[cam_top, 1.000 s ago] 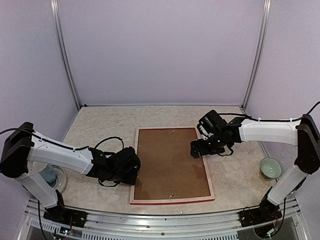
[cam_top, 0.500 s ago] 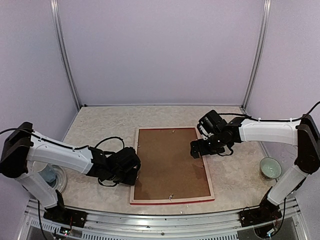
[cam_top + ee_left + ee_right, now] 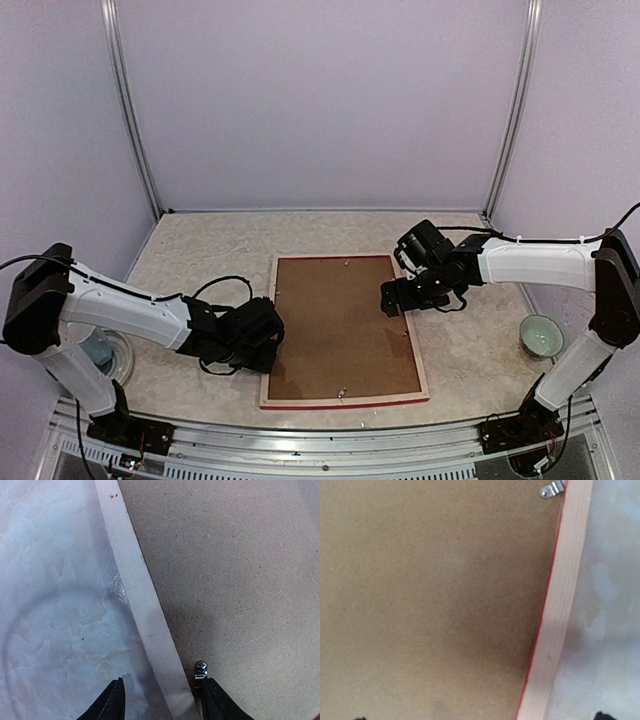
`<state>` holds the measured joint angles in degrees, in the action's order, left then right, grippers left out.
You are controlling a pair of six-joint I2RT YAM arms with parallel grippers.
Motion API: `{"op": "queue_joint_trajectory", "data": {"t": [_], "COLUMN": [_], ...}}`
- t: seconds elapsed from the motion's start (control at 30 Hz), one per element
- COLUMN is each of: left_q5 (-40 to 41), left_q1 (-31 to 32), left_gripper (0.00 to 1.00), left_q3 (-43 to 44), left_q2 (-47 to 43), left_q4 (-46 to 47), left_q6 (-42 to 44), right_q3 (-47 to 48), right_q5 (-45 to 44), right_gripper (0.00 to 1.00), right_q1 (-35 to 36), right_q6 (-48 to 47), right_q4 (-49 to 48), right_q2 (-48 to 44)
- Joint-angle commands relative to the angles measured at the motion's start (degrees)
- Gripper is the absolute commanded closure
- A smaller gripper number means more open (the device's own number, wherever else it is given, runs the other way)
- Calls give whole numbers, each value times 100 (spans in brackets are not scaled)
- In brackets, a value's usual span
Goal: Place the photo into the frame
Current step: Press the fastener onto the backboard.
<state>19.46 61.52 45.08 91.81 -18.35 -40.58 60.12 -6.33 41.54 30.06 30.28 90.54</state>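
The frame (image 3: 345, 402) lies flat on the marbled table (image 3: 200, 250), pale wood back upward, a strip of its red edge showing along the near side. The brown backing board (image 3: 340, 325) fills its opening, so I cannot tell whether the photo lies beneath. The left gripper (image 3: 162, 702) is low at the frame's left bar, toward the near corner. Its jaws are spread astride the bar: one fingertip (image 3: 111, 702) is over the table outside the frame, the other over the board just beside a small metal tab (image 3: 201, 669). The right gripper (image 3: 393, 300) hangs over the frame's right bar, toward the far end, with its jaws spread wide and only their tips showing in its wrist view. A second metal clip (image 3: 551, 489) sits at that bar's inner edge. A pale green bowl (image 3: 541, 335) stands well to the right of the frame.
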Motion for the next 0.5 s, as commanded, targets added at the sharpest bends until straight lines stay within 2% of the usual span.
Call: {"op": "queue_joint_trajectory", "data": {"t": [0.0, 0.27, 0.47], "left_q5": [-74, -30, -58], "left_q1": [19, 24, 20], "left_gripper": [48, 56, 56], "left_q3": [-34, -52, -53], "left_q2": [279, 329, 225], "left_q4": [2, -19, 84], "left_q6": [76, 86, 85], "right_q3": [47, 75, 105], "right_q5": [-35, -35, -42], "right_gripper": [1, 1, 1], "right_q1": [67, 64, 71], "right_q6": [-5, -10, -23], "right_q4": [-23, 3, 33], "right_q2": [51, 42, 57]}}
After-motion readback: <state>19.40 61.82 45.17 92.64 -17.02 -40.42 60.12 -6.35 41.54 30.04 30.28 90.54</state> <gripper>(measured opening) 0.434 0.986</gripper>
